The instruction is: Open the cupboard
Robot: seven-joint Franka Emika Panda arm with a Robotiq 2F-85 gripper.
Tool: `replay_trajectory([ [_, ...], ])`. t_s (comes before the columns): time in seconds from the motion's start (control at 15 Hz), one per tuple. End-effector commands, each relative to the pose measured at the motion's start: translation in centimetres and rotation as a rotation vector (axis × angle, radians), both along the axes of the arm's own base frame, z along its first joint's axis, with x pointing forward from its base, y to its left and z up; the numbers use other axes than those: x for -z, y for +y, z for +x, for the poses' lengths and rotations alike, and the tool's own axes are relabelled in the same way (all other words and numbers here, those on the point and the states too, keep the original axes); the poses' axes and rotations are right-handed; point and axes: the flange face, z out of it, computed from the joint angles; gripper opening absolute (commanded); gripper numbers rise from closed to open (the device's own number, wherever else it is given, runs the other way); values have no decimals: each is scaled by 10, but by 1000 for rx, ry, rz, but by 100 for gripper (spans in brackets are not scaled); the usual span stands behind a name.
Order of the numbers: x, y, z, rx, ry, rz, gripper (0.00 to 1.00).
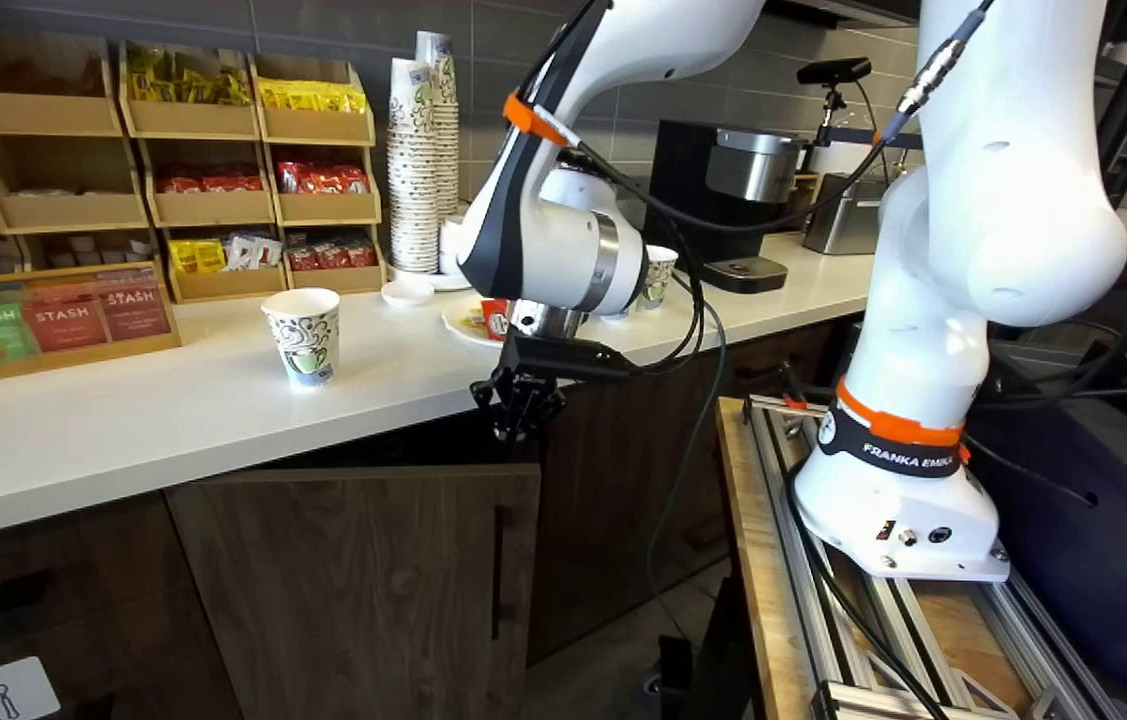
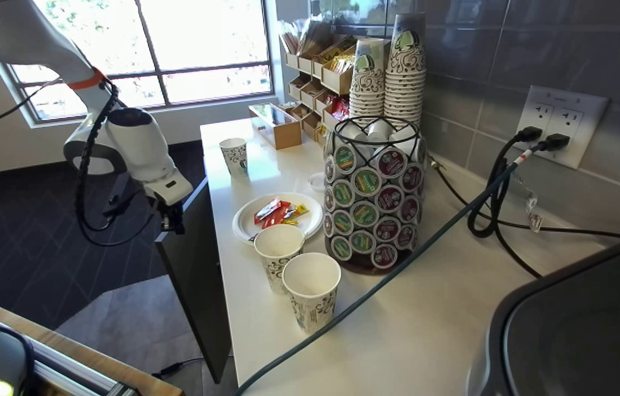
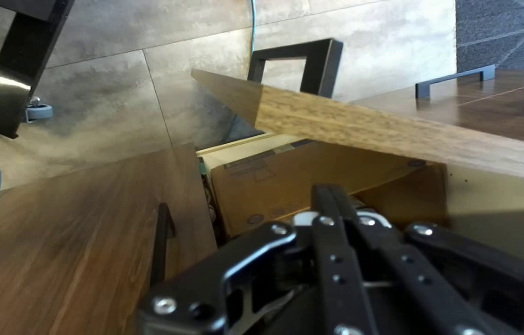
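The cupboard's dark wood-grain door [image 1: 353, 590] stands partly open, with a dark gap between its top edge and the counter. It also juts out from the counter in an exterior view [image 2: 197, 286]. Its upright handle [image 1: 497, 570] is on the outer face. In the wrist view the door's pale edge [image 3: 382, 132] runs to the right, and a cardboard box [image 3: 285, 181] shows inside. My gripper [image 1: 515, 425] is shut and empty, pointing down by the door's free end at the gap. Its fingertips [image 3: 334, 190] touch each other in the wrist view. Stacked cups cannot be made out inside.
The white counter [image 1: 383, 385] overhangs the cupboard. On it are several paper cups [image 1: 305, 335], a plate of packets [image 2: 243, 220] and a pod carousel [image 2: 376, 203]. A neighbouring dark panel with a handle [image 3: 162, 242] is on the wrist view's left.
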Motion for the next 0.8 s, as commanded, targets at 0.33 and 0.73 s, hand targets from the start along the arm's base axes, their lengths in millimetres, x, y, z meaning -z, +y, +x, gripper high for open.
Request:
replay_trajectory([
  [0.33, 42, 26, -12, -47, 211, 220, 0],
  [0.73, 49, 52, 0, -188, 247, 509, 0],
])
